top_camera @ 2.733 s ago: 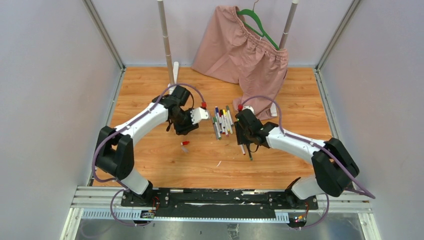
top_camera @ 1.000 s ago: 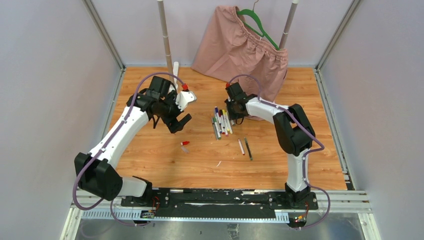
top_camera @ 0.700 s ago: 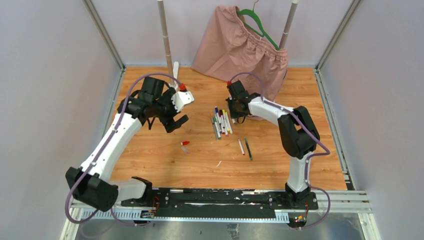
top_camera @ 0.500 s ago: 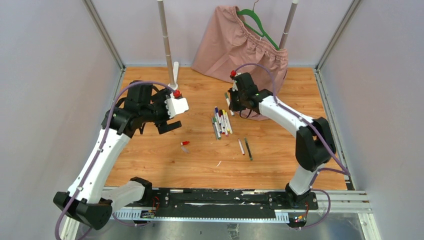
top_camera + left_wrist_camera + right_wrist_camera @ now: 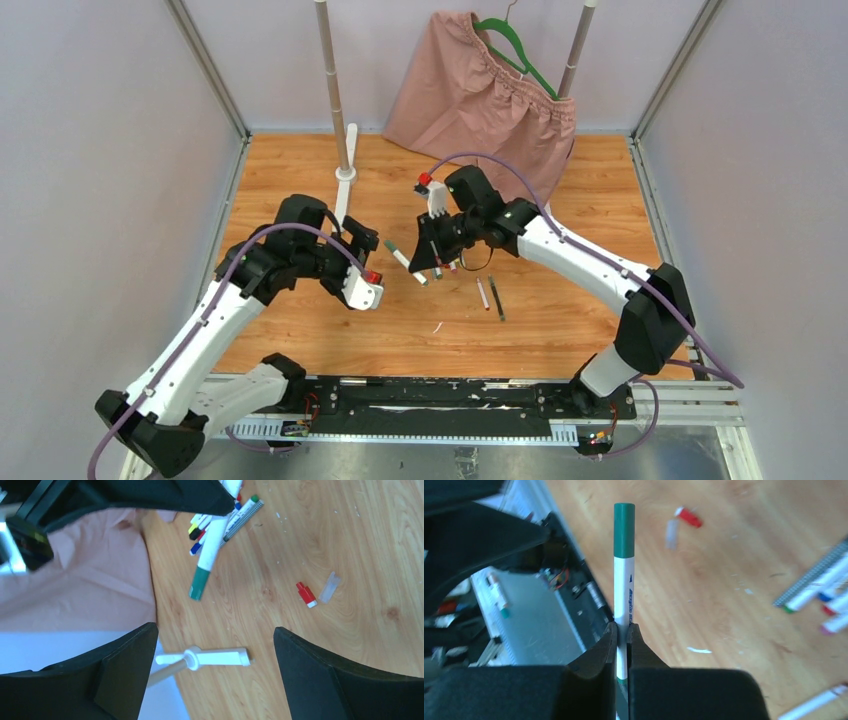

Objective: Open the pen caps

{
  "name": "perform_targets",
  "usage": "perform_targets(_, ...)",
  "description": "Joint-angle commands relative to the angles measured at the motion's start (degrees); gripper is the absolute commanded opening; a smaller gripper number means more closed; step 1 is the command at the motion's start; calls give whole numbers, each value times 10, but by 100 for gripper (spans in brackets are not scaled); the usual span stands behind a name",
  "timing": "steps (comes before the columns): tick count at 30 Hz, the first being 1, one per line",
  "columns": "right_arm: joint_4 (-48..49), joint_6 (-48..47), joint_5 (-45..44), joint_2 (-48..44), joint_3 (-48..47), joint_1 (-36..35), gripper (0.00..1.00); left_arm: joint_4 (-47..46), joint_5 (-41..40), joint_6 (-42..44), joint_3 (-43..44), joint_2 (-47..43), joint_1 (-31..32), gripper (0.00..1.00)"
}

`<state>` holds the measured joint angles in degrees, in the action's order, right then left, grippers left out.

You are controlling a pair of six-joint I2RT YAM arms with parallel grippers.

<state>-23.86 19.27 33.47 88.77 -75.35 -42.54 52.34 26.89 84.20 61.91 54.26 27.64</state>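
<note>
We see white shells and black joints on left arm (image 5: pixel 205 325) and right arm (image 5: pixel 575 260), purple cables (image 5: pixel 478 154) along both; left gripper (image 5: pixel 214 645) and right gripper (image 5: pixel 622 630) are black.

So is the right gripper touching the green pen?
Touching. The right wrist view shows the right gripper, jaws pinched shut on the white barrel of the green pen.

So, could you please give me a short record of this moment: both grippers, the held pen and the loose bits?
right gripper: shut on the green-capped pen, held above the table
green cap: on the pen, pointing toward the left arm
left gripper: open, empty, cap not yet between its fingers
pen pile: on the table below the right gripper
red cap: loose on the table, beside a clear plastic piece
</note>
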Motion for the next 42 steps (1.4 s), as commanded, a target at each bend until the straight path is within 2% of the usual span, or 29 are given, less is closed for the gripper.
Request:
perform_targets(1,-28,32,91,-8,-1,-23,0,-17,-15,101,-9,11,36,89)
perform_targets(10,-5,62,158,27,-40,-34,0,-16,-55,140,-18,30,74,75)
perform_targets(19,4,74,171,32,-45,-34,0,-16,-137,126,-20,63,78,43)
perform_targets(25,5,76,171,36,-48,-34,1,-16,-107,94,4,65,78,21)
perform_targets(26,5,77,171,39,-51,-34,4,-17,-100,89,7,62,78,17)
perform_targets(30,9,94,148,44,-54,-34,39,-16,-82,58,11,51,81,0)
perform_targets(32,32,112,142,47,-50,-34,44,-16,-79,37,14,48,81,0)
perform_targets(36,91,164,134,50,-37,-34,39,-16,-80,16,15,42,82,0)
perform_targets(42,146,207,133,56,-17,-34,22,-16,-86,17,4,34,81,0)
